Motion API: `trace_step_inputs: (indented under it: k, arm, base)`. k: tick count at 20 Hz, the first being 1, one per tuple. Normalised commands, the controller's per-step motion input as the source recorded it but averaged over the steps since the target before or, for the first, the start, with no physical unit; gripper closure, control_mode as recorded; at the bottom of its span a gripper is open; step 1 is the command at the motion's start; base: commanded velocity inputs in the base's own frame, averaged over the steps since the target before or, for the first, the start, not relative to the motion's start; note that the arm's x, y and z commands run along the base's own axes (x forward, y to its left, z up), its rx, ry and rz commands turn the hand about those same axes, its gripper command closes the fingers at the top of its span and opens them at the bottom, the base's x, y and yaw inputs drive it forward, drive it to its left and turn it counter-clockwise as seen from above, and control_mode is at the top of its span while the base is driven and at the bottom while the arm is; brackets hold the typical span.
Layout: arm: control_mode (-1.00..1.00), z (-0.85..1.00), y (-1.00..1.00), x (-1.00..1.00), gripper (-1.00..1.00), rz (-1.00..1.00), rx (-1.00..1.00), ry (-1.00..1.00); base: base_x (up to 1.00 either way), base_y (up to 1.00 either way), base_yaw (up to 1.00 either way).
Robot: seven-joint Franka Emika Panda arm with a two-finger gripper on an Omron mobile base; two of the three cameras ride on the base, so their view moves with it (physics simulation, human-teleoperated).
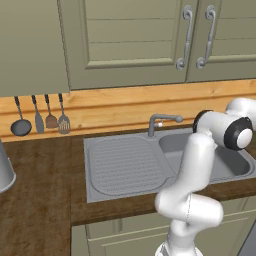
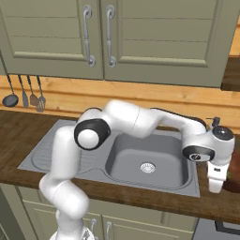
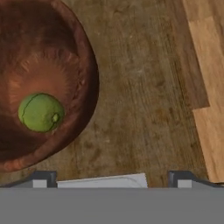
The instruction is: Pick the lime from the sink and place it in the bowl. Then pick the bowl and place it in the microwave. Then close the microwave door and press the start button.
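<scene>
The lime (image 3: 40,112), small and green, lies inside the brown wooden bowl (image 3: 83,65) in the hand view. The bowl stands on the dark wooden counter to the right of the sink (image 2: 150,161). My gripper (image 3: 112,179) hangs above the counter beside the bowl's rim, open, with nothing between its fingers. From the right base camera the hand (image 2: 215,186) points down just past the basin's right edge, and a dark slice of the bowl (image 2: 236,176) shows at the frame's edge. The sink basin holds nothing but its drain. The microwave and its door are out of view.
A curved grey faucet (image 1: 162,120) rises behind the sink, and the ribbed drainboard (image 1: 125,165) lies to its left. Utensils (image 1: 40,120) hang on the wooden backsplash. Wall cabinets (image 2: 108,37) hang overhead. A lighter wooden floor shows past the counter's edge by the bowl.
</scene>
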Motion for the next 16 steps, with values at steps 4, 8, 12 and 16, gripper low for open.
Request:
trace_step_inputs:
  k: [4, 8, 12, 16]
  arm:
    - [-1.00, -0.03, -0.21, 0.00, -1.00, -0.02, 0.18, -0.04]
    - [-1.00, -0.05, -0.28, 0.00, -1.00, -0.09, 0.14, -0.06]
    - [-1.00, -0.31, -0.12, 0.00, -1.00, -0.09, 0.08, -0.12]
    - [-1.00, -0.42, 0.00, 0.00, -1.00, -0.08, 0.01, -0.14]
  base:
    - [0.00, 0.00, 0.00]
    - [0.00, 0.00, 0.00]
    - [0.00, 0.00, 0.00]
    - [0.00, 0.00, 0.00]
